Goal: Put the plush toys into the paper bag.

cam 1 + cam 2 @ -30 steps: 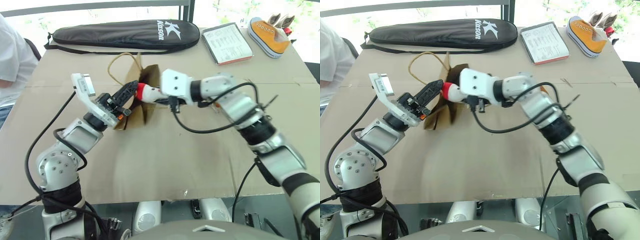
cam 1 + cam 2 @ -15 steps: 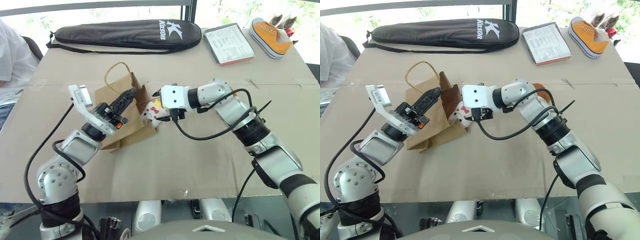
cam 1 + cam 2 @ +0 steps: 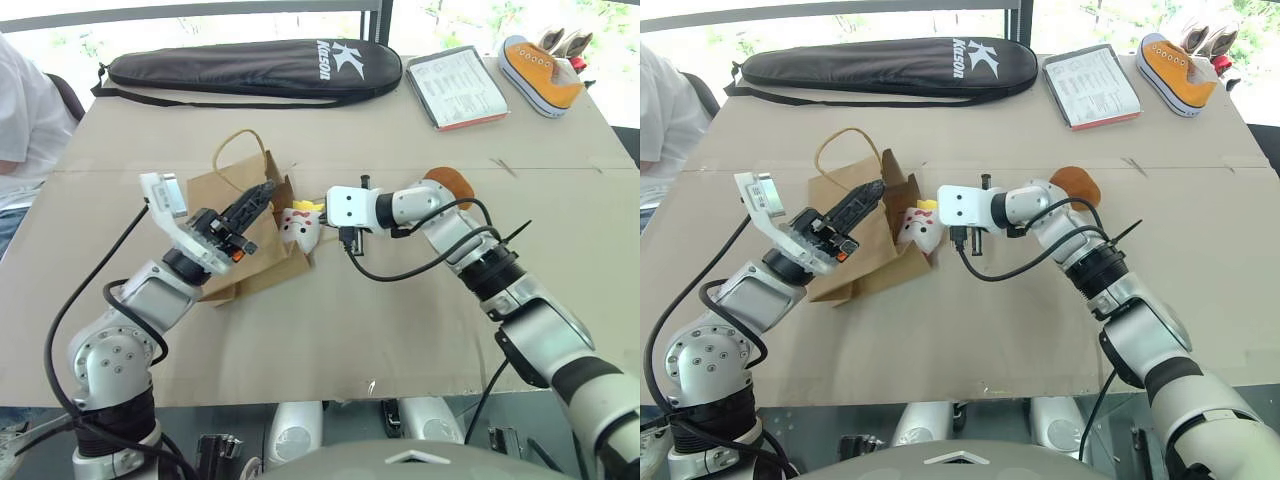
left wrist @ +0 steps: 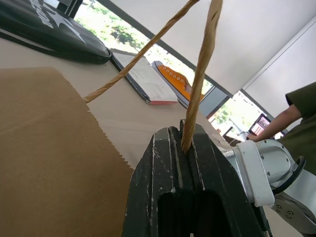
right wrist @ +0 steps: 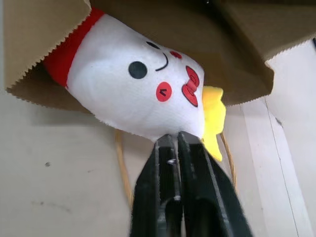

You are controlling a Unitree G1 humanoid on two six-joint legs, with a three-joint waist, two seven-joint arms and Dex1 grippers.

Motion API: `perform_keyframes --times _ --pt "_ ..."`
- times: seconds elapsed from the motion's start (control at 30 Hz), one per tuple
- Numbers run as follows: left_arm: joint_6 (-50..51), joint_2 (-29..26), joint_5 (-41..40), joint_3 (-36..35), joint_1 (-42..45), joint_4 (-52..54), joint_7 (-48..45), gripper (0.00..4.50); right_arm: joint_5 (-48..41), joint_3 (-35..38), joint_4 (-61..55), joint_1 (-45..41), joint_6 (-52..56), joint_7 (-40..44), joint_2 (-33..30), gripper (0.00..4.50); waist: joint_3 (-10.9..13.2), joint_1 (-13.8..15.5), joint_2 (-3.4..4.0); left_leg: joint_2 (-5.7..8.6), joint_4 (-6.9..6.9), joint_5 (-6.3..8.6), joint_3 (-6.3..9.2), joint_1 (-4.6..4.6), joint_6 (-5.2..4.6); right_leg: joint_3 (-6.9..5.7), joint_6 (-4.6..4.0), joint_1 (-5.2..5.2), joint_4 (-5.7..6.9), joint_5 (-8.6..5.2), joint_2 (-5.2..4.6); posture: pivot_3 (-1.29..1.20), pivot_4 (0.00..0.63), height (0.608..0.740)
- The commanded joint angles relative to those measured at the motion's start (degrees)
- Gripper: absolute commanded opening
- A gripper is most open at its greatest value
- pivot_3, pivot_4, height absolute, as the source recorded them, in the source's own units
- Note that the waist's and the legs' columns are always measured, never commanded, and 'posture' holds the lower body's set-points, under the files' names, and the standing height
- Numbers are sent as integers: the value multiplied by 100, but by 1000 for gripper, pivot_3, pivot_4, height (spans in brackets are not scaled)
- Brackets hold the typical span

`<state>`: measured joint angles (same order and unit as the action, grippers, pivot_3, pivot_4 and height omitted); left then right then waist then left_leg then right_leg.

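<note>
At bag (image 3: 248, 240) mouth | left tool (image 4: 183, 148) pinching handle (image 4: 203, 59) | right tool (image 5: 176, 143) closed, possibly nipping chicken (image 5: 133, 91) | risk: chicken sliding out, only half inside.

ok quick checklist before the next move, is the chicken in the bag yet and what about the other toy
1. Left hand shut on the bag handle: ok.
2. Bag mouth open toward the chicken: ok.
3. Chicken fully inside: not ok, only its red top is under the bag edge, and most of the body sticks out.
4. Right hand shut, fingertips against the chicken's underside: ok for pushing; a grip on it: cannot tell.
5. Drumstick bagged: not ok, it lies on the table behind the right arm.
6. Table in front of the bag free for pushing: ok.
</note>
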<state>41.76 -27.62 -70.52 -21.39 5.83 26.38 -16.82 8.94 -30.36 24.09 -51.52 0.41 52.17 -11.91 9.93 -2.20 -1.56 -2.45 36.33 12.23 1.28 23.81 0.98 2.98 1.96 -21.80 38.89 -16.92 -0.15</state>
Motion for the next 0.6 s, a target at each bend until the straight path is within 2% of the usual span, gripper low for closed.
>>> perform_keyframes --times 0.03,0.3,0.4,0.6 --pt "-44 -61 -49 94 135 136 -168 0 -377 252 -239 -49 -351 132 292 26 0 -2 0 0 0 0 1 0 0 -1 0 0 0 0 0 0 150 740" --pt "107 -18 -269 488 569 89 -450 0 -660 221 -116 285 -628 496 563 26 0 28 0 4 1 0 15 0 0 -14 0 11 -3 0 -5 0 150 740" --pt "87 -52 -136 556 551 31 -610 0 -634 282 -193 502 -681 517 381 26 1 23 1 7 1 0 15 0 1 -14 0 11 -3 0 -7 0 150 740" --pt "-179 -117 458 814 916 -196 -1168 0 -1186 1254 -1868 1156 695 285 -427 26 3 87 4 8 1 -3 20 1 4 -18 0 11 -1 0 -4 0 150 740"
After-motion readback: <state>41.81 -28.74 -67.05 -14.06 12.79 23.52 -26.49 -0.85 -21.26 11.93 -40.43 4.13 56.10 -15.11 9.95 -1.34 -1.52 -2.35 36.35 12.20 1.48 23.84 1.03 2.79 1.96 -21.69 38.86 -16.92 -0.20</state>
